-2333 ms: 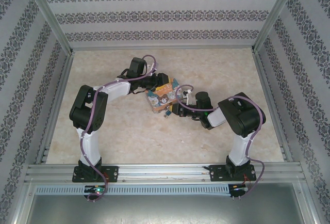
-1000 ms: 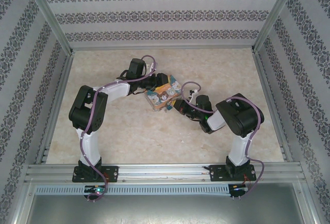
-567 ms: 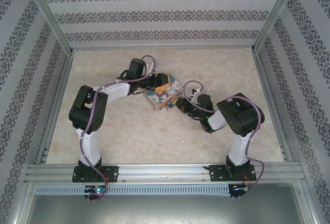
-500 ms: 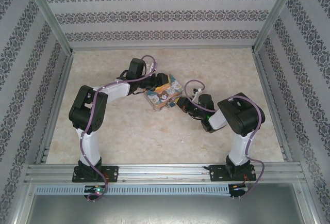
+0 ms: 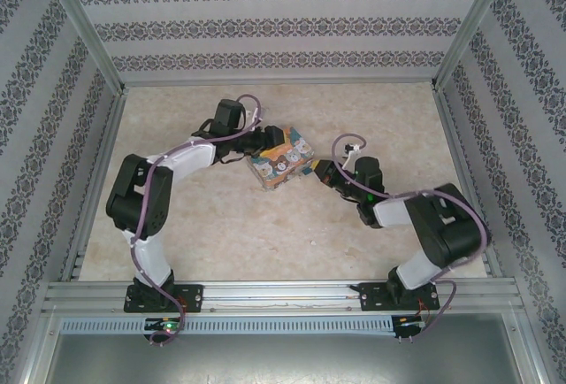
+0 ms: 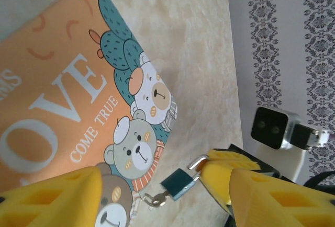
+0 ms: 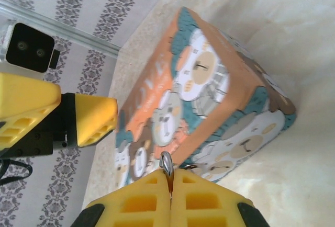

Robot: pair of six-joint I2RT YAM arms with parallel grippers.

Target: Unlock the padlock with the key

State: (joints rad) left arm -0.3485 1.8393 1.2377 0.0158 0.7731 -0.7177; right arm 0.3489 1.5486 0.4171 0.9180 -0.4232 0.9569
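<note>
The tiny teal padlock [image 6: 178, 183] hangs above the table beside a corner of the "LOVE" tin [image 6: 63, 96]. Its silver shackle [image 6: 198, 160] runs into the yellow fingers [image 6: 220, 177] of my right gripper. In the right wrist view the right gripper [image 7: 170, 177] is shut, pinching a thin silver loop [image 7: 166, 163] at its tips, with the tin [image 7: 209, 96] just beyond. A small silver piece [image 6: 152, 200], apparently the key, sticks out of the padlock's other end. My left gripper [image 6: 165, 188] is open, its fingers straddling the tin's corner and the padlock.
Seen from above, the tin [image 5: 281, 158] lies mid-table between the left gripper [image 5: 263, 143] and the right gripper [image 5: 317, 168]. Patterned walls and metal rails [image 5: 455, 136] enclose the beige table [image 5: 221, 234].
The right arm has swung out to the right and raised its gripper beside the tin. The left arm has stayed at about the same height and its jaws have spread a little wider.
</note>
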